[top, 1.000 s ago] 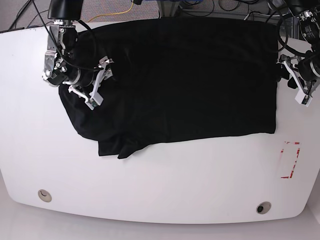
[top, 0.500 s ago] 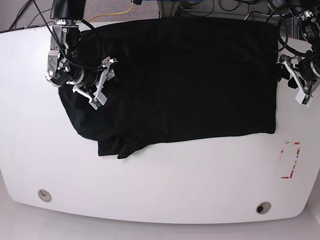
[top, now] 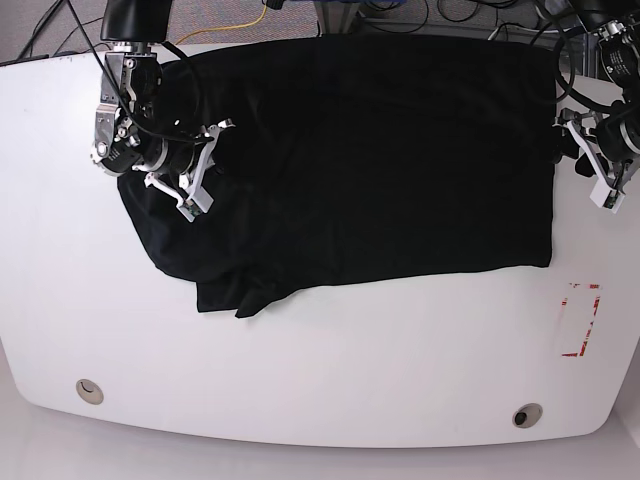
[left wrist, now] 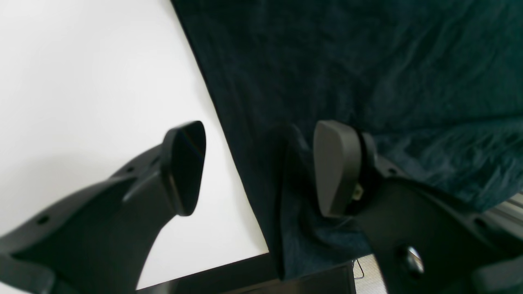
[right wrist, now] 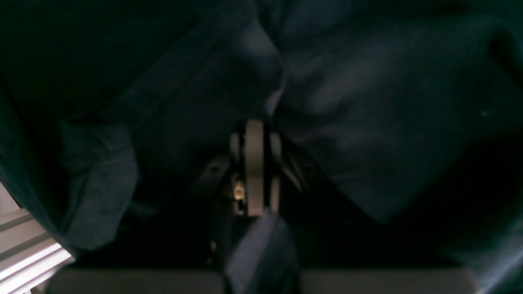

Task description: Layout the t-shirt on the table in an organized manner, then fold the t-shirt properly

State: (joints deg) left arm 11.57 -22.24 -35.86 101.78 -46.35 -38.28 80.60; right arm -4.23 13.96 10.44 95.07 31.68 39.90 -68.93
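Glossy white tabletop with rounded edges (top: 330, 350) is seen from above, two round metal grommets (top: 89, 391) near the front edge and a small red tape rectangle outline (top: 580, 320) at the front right; cables and floor are seen past the far edge. Plain black soft fabric t-shirt (top: 370, 160) is spread over the far half of the table, spanning most of its width, right edge fairly straight, left side bunched, with a crumpled flap hanging toward the front left.

Base-view left: right gripper (top: 205, 165) is held over the bunched left part of the t-shirt. In the right wrist view (right wrist: 255, 134) its jaws are closed tight together, dark cloth folded all around them and apparently pinched between. Grip is judged to be placed there so the crumpled sleeve area can be pulled out flat; layout is not yet finished on this side.

Base-view right: left gripper (top: 603, 175) is held at the t-shirt's right edge. In the left wrist view (left wrist: 257, 167) its jaws are spread wide, one pad (left wrist: 186, 163) over bare table, the other pad (left wrist: 333, 167) over the cloth, so the hem runs between them; nothing is gripped. Straddling pose is judged a readiness to clamp the edge, so the fabric can be tensioned against the other arm. Folding is judged not started.
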